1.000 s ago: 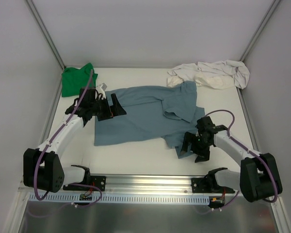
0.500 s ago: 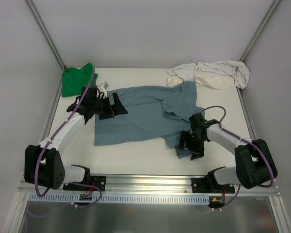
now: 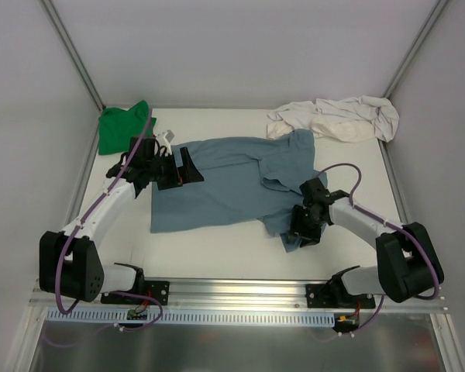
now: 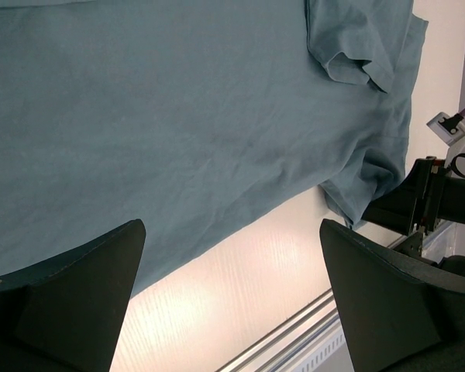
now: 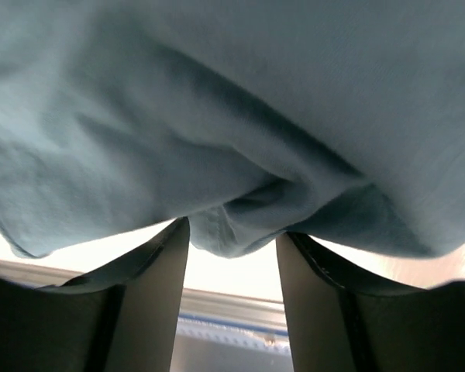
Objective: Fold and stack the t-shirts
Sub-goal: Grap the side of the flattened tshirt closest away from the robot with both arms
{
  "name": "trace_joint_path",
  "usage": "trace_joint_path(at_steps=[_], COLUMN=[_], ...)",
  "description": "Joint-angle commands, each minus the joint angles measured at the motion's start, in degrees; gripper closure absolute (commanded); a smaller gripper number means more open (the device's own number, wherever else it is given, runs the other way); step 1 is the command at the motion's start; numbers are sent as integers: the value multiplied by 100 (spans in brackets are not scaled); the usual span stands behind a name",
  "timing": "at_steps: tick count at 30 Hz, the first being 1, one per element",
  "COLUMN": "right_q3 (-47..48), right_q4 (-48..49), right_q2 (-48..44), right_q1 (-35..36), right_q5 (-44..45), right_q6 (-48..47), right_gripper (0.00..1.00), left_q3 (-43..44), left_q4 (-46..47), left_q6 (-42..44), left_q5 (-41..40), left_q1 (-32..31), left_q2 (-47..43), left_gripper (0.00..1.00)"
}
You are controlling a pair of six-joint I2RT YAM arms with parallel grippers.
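The slate-blue t-shirt lies spread across the middle of the table, its right side bunched and folded over. My right gripper is at its near right corner. In the right wrist view the gripper is still open, half narrowed, with a hanging fold of blue cloth between its fingertips. My left gripper hovers wide open over the shirt's far left edge. In the left wrist view, the left gripper holds nothing, with blue cloth below it. The green t-shirt sits far left. The cream t-shirt lies crumpled far right.
A metal rail runs along the near table edge, behind the right gripper's fingers. White walls close in the left, right and far sides. The right arm shows at the right of the left wrist view.
My right gripper has moved up and left onto the blue shirt's near right corner, and its jaws have narrowed around a fold of cloth. The left arm has barely moved.
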Motion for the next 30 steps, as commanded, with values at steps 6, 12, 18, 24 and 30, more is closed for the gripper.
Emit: trace_joint_path(at_steps=[6,12,18,24,30], right_q3=[101,-14,-40,100,241], right_q4=[262,95,-501,-1319,-1689], right_q2=[-417,-628,-1093,-1813,-1911], right_q1=[20,20,29,20,-24], right_q5=[532,664,795,945,1182], right_q6=[75,101,58,-30,-214], right_gripper=[73,99,100,100,100], left_q3=[203,186,195,125,-122], left_q4=[-26,-26,-52,-201,-395], left_q6=[96,96,113,236,298], left_q5=[-51,-51,-77,-191,-341], left_q1=[-47,-47,-38,-47,-47], left_q2=[-65,-91,-126,-223,-522], left_gripper=[1,1,1,1,1])
